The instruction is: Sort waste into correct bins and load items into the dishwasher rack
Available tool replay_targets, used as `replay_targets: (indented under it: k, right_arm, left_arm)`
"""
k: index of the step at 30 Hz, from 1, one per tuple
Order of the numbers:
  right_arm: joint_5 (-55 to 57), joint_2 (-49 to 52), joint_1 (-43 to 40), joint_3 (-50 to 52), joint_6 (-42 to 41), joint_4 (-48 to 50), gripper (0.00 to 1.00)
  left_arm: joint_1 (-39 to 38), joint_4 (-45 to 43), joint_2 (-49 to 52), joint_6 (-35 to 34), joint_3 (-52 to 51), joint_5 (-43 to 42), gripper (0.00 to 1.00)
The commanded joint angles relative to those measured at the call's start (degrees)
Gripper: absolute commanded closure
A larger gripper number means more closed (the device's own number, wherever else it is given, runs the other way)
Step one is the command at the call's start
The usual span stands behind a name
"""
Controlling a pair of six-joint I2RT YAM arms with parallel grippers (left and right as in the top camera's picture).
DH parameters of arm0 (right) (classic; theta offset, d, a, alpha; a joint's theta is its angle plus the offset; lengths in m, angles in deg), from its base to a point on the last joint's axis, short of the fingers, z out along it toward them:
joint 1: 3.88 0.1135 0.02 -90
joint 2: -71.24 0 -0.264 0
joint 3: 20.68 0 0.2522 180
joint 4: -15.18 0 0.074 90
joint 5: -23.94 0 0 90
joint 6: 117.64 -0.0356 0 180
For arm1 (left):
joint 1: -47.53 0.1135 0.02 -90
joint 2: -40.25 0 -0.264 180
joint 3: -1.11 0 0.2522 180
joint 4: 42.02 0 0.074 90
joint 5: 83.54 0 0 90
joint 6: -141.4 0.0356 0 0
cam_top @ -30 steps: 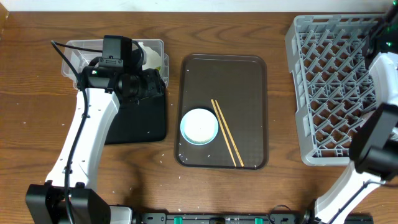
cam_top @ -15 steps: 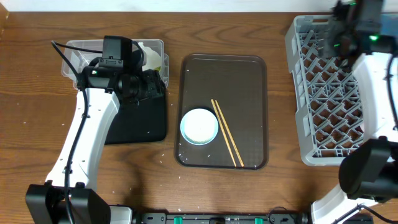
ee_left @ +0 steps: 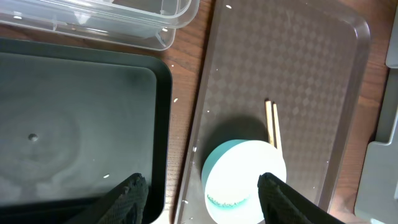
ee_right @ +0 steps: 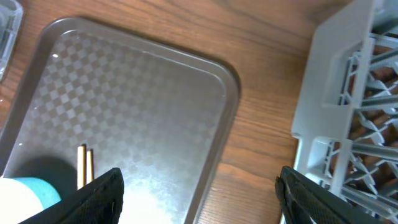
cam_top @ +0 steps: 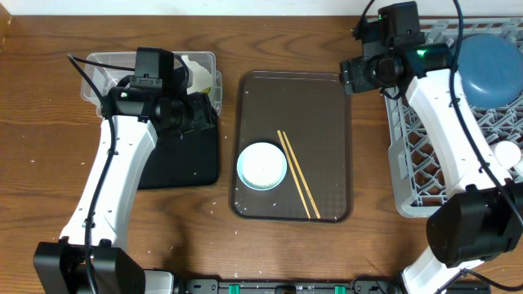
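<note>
The small light blue bowl (cam_top: 261,166) looks hard, smooth and light. It could slip, so I would pinch its thin edge. It is round, white in the middle, blue outside. It sits on the brown tray (cam_top: 319,98), right beside the two chopsticks (cam_top: 298,174). The right claw (ee_right: 202,193) is open and the left claw (ee_left: 202,186) is part open, both holding nothing.

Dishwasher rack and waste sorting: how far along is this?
Done: dark blue bowl and pale cup sit in the rack; tissue lies in the clear tub. In hand: nothing; left gripper part open and right gripper open. Remaining: light blue bowl and chopsticks on the brown tray.
</note>
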Motion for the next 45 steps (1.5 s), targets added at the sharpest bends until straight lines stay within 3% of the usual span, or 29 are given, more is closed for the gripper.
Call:
replay_targets:
  k: [1,13,21,26,34,45]
  right_arm:
    - [-0.2,-0.1,1.7,0.0,-1.1,-0.4,0.22]
    - [-4.4,0.2,11.1,5.9,-2.9,-4.6,0.24]
    - [-4.3,0.3,19.6,18.0,-9.7,2.8,0.26]
    - [-0.1,0.3,21.3,20.2,-13.6,5.1,0.25]
    - [5.9,-1.2,17.0,18.1,-15.3,5.0,0.24]
    - [9.2,-7.1,0.3,18.1,-16.3,3.7,0.23]
  left_arm:
    - [0.1,0.3,0.0,0.8,0.2,0.1,0.39]
    - [0.1,2.7,0.0,0.8,0.2,0.9,0.38]
    - [0.1,3.3,0.0,0.8,0.2,2.7,0.38]
    - [-0.5,3.8,0.0,1.2,0.2,2.0,0.39]
    - [-8.0,2.1,0.4,1.2,-0.3,2.3,0.39]
    - [-22.2,-3.4,9.5,-3.0,-0.4,2.3,0.39]
